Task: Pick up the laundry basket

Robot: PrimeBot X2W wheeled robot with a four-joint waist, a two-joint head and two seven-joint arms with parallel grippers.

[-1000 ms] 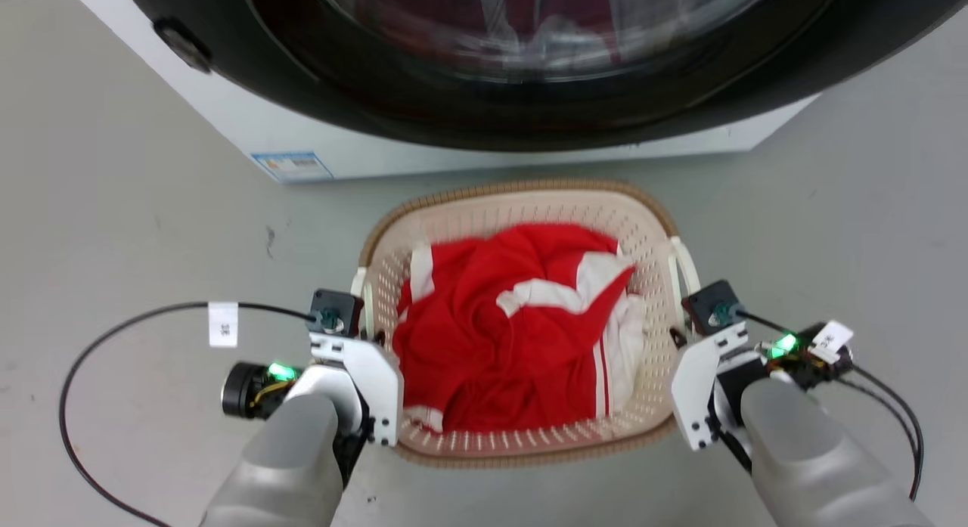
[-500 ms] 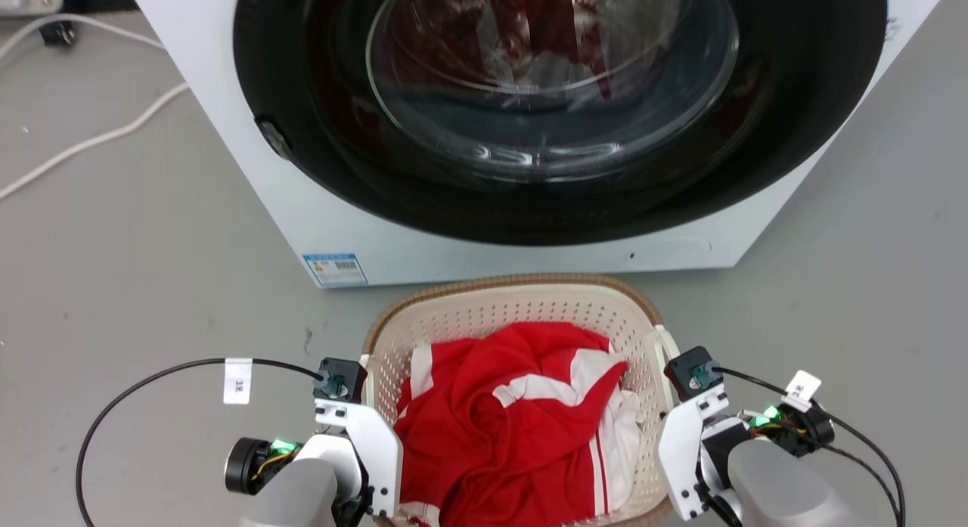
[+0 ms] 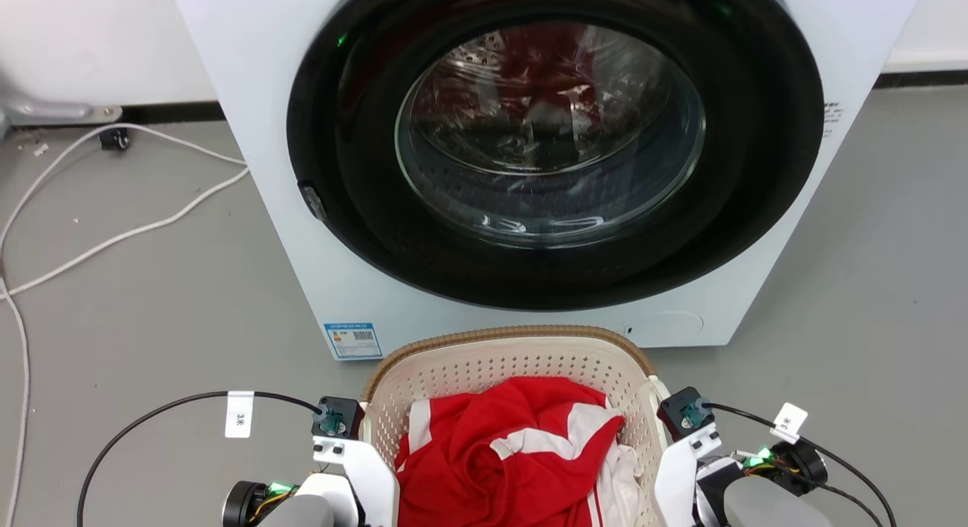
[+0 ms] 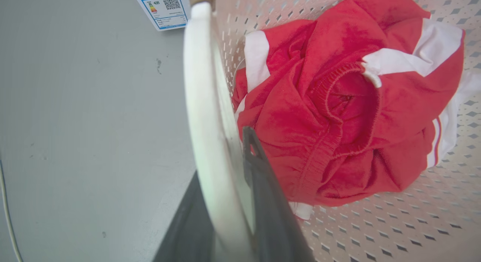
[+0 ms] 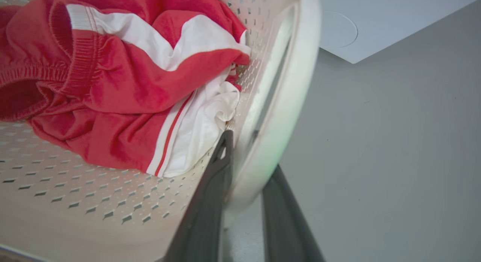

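**We hold the laundry basket (image 3: 491, 368) by both handles, in front of the washer (image 3: 280, 172).**

Our left hand (image 4: 225, 160) is pinched narrow on the white left handle (image 4: 201, 104), with one dark finger inside the loop and one outside. Our right hand (image 5: 250, 156) grips the right handle (image 5: 291, 89) the same way. The basket is between our two hands, low in the middle of the head view, with its far end near the washer's white front. It is cream with little holes and has a brown rim (image 3: 514, 332). Red and white clothes (image 3: 514, 451) lie bunched up inside it. We cannot tell if the basket touches the grey floor (image 3: 151, 315). White cables (image 3: 128, 228) lie on the floor to the left of the washer.
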